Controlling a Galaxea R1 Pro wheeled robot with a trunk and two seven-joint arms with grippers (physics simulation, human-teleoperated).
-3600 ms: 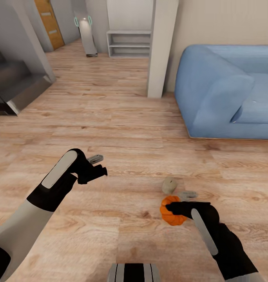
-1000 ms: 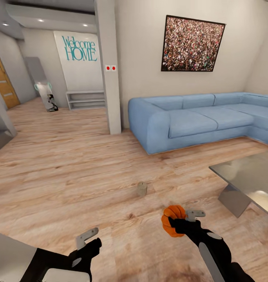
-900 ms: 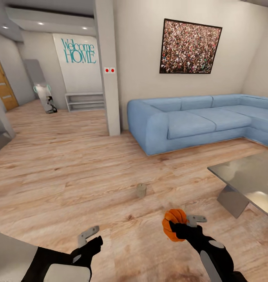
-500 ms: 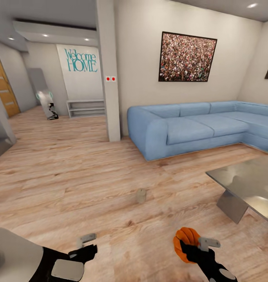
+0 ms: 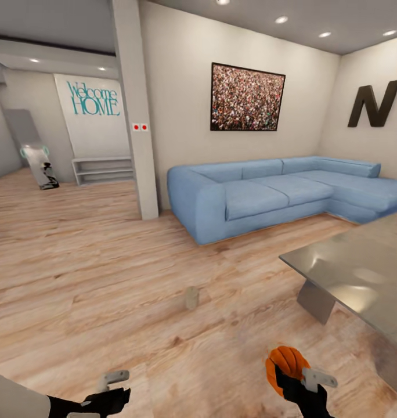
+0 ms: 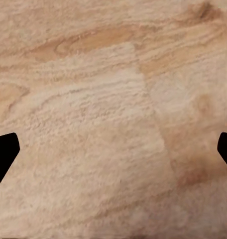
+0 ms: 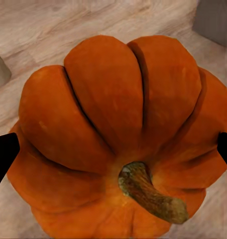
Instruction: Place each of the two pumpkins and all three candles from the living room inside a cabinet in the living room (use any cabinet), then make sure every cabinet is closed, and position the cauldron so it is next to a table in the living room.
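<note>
Gripping the pumpkin [image 7: 118, 144] — right end effector [image 5: 303, 380]; stem visible up close.

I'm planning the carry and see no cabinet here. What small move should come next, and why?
Probably keep turning the base to find the cabinet: the right gripper holds a pumpkin, and one candle stands on the floor left of the table.

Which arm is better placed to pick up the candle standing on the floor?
Left. The left gripper is open and empty, while the right gripper is shut on a pumpkin. The candle stands ahead, roughly between them.
</note>
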